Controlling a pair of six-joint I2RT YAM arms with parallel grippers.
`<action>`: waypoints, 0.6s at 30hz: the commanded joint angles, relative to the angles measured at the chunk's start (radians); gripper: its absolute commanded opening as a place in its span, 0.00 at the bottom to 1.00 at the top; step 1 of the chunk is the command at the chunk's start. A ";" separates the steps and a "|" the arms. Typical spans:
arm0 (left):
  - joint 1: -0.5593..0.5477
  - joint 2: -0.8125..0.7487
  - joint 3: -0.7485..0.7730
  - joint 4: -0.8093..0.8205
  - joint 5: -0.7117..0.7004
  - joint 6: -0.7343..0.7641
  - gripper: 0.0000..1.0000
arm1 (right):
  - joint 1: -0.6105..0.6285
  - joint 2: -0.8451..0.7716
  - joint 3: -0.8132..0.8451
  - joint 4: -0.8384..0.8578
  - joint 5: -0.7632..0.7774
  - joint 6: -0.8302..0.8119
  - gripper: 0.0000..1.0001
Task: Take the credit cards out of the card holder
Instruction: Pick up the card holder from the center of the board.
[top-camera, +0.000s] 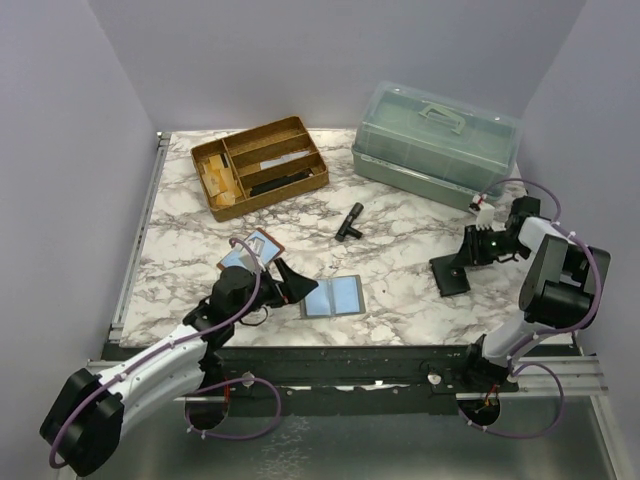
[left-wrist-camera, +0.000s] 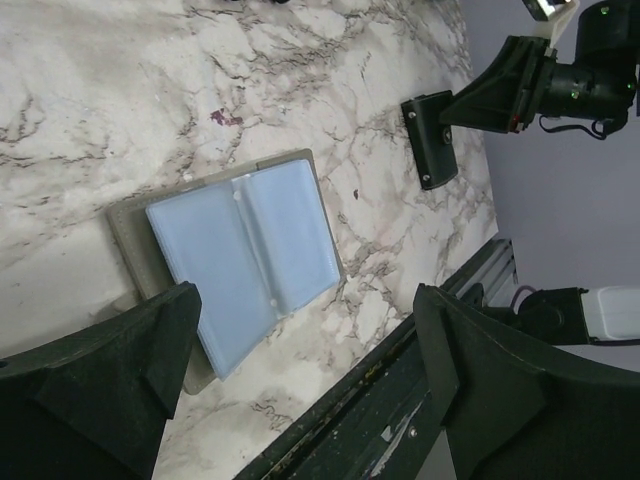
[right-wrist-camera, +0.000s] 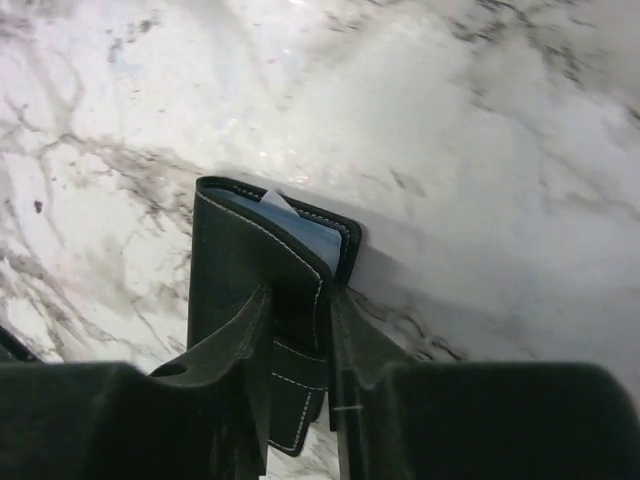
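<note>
My right gripper (right-wrist-camera: 300, 312) is shut on a black stitched card holder (right-wrist-camera: 255, 270), which rests on the marble at the right (top-camera: 449, 273). A light-blue card (right-wrist-camera: 305, 232) shows inside its open top edge. A grey folding holder (left-wrist-camera: 130, 245) lies open near the front edge, with two light-blue rectangles (left-wrist-camera: 240, 258) across its spread; it also shows in the top view (top-camera: 333, 296). My left gripper (left-wrist-camera: 305, 335) is open and empty, hovering just left of that holder (top-camera: 290, 283). A brown-edged holder with a blue face (top-camera: 251, 250) lies behind my left gripper.
A wooden compartment tray (top-camera: 260, 165) stands at the back left. A translucent green lidded box (top-camera: 435, 130) stands at the back right. A small black T-shaped part (top-camera: 350, 220) lies mid-table. The dark metal rail (top-camera: 350, 362) runs along the front edge.
</note>
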 joint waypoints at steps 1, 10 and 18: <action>0.002 0.068 0.045 0.124 0.096 0.003 0.94 | 0.070 0.027 -0.016 0.004 -0.034 -0.001 0.14; -0.089 0.290 0.106 0.338 0.091 0.029 0.93 | 0.176 -0.055 0.027 -0.047 -0.281 -0.007 0.00; -0.202 0.603 0.229 0.556 0.008 0.047 0.94 | 0.198 -0.144 0.072 -0.127 -0.585 -0.041 0.00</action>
